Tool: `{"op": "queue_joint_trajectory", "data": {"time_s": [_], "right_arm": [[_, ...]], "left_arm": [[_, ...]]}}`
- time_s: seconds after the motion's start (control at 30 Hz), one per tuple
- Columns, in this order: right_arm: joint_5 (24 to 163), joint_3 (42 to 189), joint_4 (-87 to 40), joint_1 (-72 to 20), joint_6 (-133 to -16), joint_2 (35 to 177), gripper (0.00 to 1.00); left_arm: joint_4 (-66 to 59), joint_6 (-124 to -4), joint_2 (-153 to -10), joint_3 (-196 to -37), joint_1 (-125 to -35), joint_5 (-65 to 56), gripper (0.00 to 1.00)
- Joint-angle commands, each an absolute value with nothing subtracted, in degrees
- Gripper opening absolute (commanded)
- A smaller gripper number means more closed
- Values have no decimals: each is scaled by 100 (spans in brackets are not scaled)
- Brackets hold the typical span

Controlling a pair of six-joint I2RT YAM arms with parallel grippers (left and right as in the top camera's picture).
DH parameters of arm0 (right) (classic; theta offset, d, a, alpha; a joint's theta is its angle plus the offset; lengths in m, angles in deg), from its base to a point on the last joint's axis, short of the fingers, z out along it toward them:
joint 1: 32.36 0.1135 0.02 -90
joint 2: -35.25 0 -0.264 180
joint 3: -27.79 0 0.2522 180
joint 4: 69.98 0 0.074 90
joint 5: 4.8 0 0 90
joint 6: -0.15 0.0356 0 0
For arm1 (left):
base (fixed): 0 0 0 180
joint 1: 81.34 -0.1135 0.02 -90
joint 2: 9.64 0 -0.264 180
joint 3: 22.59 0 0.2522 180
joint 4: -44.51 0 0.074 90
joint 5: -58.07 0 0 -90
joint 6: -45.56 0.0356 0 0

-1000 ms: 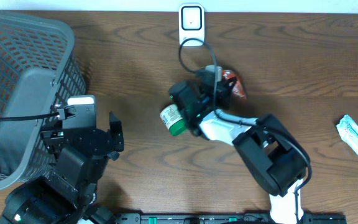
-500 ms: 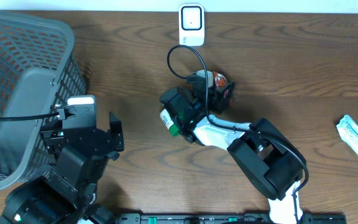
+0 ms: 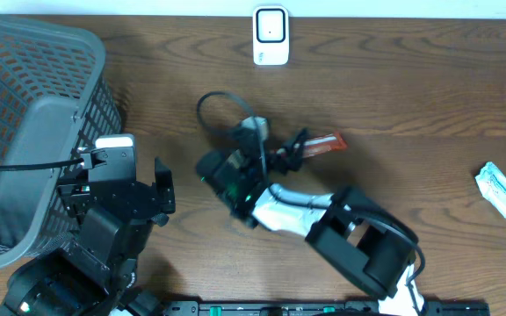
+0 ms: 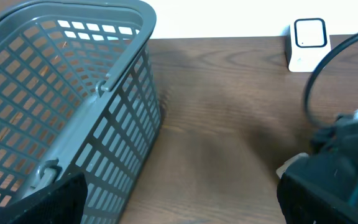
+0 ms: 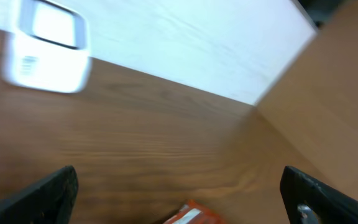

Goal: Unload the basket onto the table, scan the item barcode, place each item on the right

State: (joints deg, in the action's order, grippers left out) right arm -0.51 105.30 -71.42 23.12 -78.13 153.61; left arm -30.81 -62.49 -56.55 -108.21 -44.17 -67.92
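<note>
Orange snack packet (image 3: 324, 142) is lying flat on the wooden table (image 3: 429, 79), a bit right of the middle, below the white barcode scanner (image 3: 271, 36) at the far edge and well apart from it. The right gripper (image 3: 294, 152) is right at the packet's left end, jaws spread wide and not pinching anything. In the wrist view one end of the packet pokes up between the two dark fingers (image 5: 48, 193). Can't tell if a fingertip is touching it.

Left gripper (image 3: 162, 188) sits just beside the grey plastic basket (image 3: 25, 61), jaws wide apart too, nothing between them.

The basket takes up the left side of the table. A black cable (image 3: 16, 164) crosses over it in the overhead view.

Two small white packets (image 3: 499, 189) lie at the far right edge of the table, well away from both arms.
</note>
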Motion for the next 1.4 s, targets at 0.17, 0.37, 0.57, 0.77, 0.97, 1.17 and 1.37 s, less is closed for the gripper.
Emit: {"op": "queue_joint_trajectory", "data": {"time_s": [0.17,0.37,0.57,0.77,0.97,1.17,1.37], "right_arm": [[403,10541,-7351,2675,-8053,15374,96],[633,10539,-7142,2480,-8049,15374,47],[978,10541,-7225,2135,-8020,15331,9],[2652,10541,-6718,1425,-7911,14806,17],[6016,10548,-4967,461,-6984,13842,1],[8337,10545,-4075,-293,-6901,13772,1],[9133,10545,-3419,-429,-6842,14218,1]], "left_arm": [[-3094,-6275,-5636,-10858,-4437,-6862,98],[-3096,-6273,-5636,-10858,-4435,-6862,98],[-3094,-6273,-5636,-10858,-4437,-6862,98],[-3094,-6273,-5636,-10858,-4437,-6862,98],[-3094,-6273,-5636,-10858,-4437,-6862,98],[-3094,-6275,-5636,-10858,-4437,-6862,98],[-3094,-6273,-5636,-10858,-4437,-6862,98]]}}
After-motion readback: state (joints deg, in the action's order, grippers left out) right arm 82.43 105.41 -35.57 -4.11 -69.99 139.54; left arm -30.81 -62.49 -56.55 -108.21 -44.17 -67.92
